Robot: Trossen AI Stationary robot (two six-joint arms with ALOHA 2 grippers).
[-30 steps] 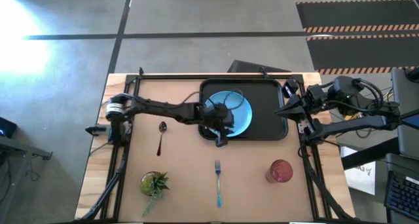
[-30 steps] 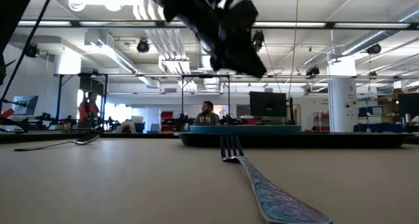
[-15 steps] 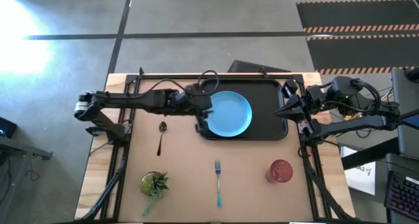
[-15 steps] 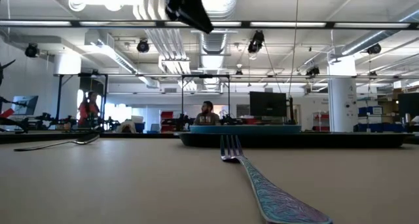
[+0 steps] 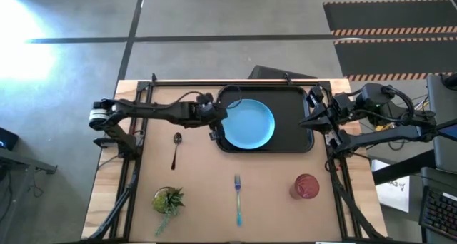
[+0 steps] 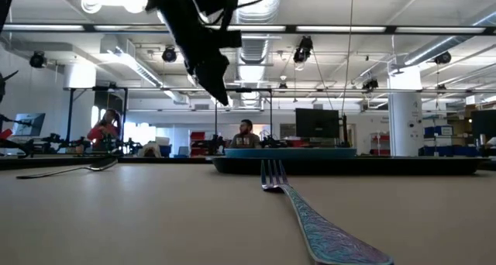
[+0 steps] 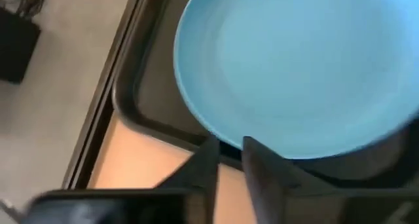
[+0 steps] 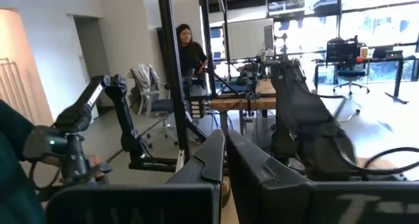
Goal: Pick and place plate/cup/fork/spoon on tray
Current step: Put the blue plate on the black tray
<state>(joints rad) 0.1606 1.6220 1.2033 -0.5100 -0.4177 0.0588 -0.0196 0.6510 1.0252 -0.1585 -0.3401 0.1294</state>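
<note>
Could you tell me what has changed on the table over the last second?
The left gripper, which was over the plate's near edge a second ago, pulled back off the tray toward its left rim and now hangs there with its fingers nearly closed, holding nothing. The plate stayed on the tray. The fork, spoon, cup and the parked right gripper did not move.

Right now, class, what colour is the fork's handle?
Light blue; the fork shows it best in the high view, lying on the table in front of the tray.
</note>
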